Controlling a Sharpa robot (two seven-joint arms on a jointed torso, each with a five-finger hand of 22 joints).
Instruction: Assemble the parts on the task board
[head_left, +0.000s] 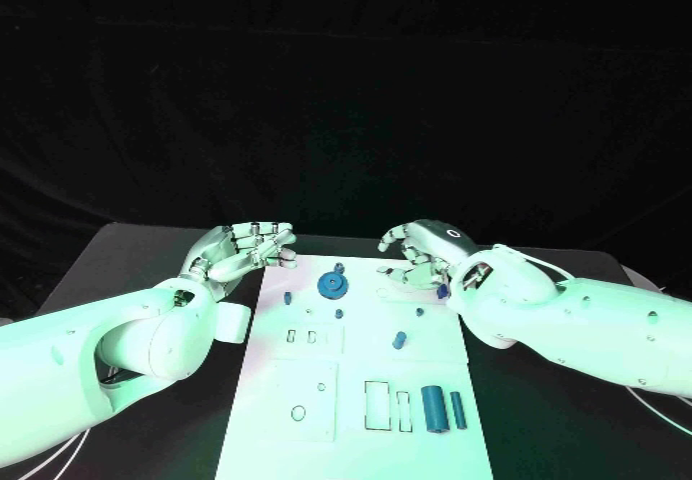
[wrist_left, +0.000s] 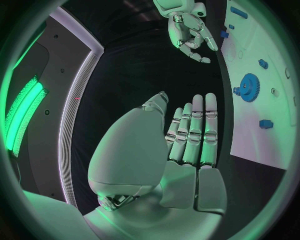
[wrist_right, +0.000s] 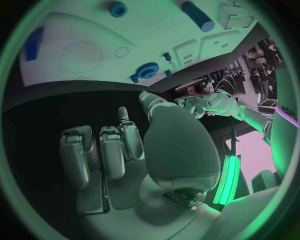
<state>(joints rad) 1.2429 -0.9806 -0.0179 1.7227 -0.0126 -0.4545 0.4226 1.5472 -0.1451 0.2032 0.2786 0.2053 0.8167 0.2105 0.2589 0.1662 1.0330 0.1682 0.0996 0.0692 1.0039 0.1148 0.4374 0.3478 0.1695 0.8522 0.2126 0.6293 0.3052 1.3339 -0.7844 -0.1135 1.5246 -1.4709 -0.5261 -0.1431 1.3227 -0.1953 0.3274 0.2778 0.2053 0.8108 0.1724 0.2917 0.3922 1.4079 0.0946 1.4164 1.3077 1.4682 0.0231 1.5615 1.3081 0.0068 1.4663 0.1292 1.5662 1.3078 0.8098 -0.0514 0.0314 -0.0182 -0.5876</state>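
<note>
Left hand (head_left: 242, 250): empty, fingers loosely curled but apart, at the far left corner of the task board (head_left: 353, 420). Right hand (head_left: 421, 254): likewise empty, fingers bent, at the board's far right corner. Task board: white plate, mid-counter (head_left: 130, 250). Blue gear (head_left: 333, 285): on the board's far end, between the hands. Judged light, rigid, smooth; best pinched by its toothed rim. Two blue cylinders (head_left: 443, 408): near right end of the board, likely to roll.

This looks like a robot lab: a black table (head_left: 144, 250) stands before a black curtain (head_left: 346, 120), with a white task board (head_left: 361, 400) and glowing green light strips (wrist_left: 25, 112).
</note>
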